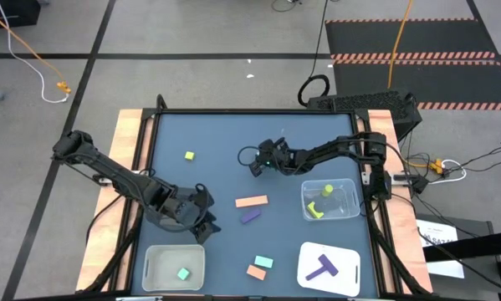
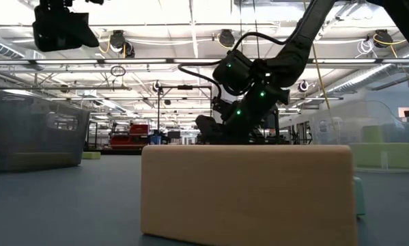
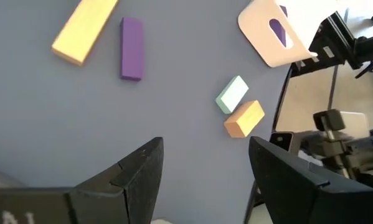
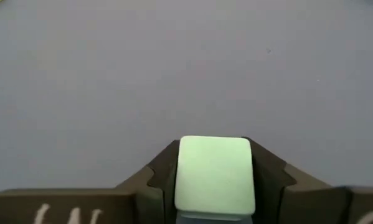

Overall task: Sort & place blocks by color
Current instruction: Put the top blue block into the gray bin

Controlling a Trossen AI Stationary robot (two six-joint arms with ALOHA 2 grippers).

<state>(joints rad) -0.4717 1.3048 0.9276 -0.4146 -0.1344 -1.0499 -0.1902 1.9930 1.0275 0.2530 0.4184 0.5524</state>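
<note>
Gripping a small mint-green cube block (image 4: 215,175) between its two dark fingers, the right gripper (image 1: 258,164) hangs over the middle of the dark blue table (image 1: 217,134), with the block's flat pale face turned toward the wrist camera. Being a cube, it has no clear long axis, and it sits square between the fingers. Nearly the whole of its sides seems pinched, but a quick swing could let it twist or drop short of the clear bin (image 1: 174,267) at the table's near-left corner, where another mint block (image 1: 183,273) already lies. The left gripper (image 1: 201,219) hovers high over the table, behind and to the right of that bin, fingers spread wide and empty; both arms could crowd each other there. A salmon-orange flat bar (image 1: 251,201) and purple bar (image 1: 250,216) lie between them, long axes running roughly across the table.
</note>
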